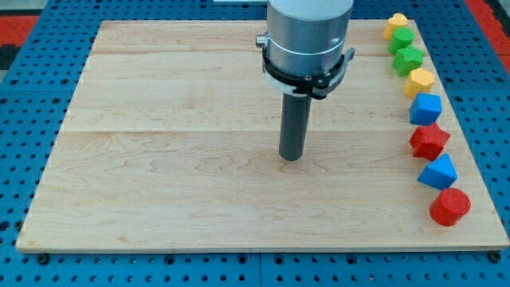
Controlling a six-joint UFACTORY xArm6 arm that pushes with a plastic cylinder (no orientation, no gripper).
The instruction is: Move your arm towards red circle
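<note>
The red circle (pixel 450 206), a short red cylinder, lies at the view's bottom right, near the board's right edge. My tip (pixel 292 157) rests on the wooden board near its middle, far to the left of the red circle and a little above it. It touches no block. The rod hangs from the grey arm body (pixel 307 36) at the view's top.
A column of blocks runs down the board's right edge: yellow (pixel 395 25), green (pixel 402 40), green (pixel 409 59), yellow (pixel 419 81), blue cube (pixel 425 108), red star (pixel 429 141), blue triangle (pixel 438 172). The wooden board (pixel 159 159) lies on a blue pegboard (pixel 24 119).
</note>
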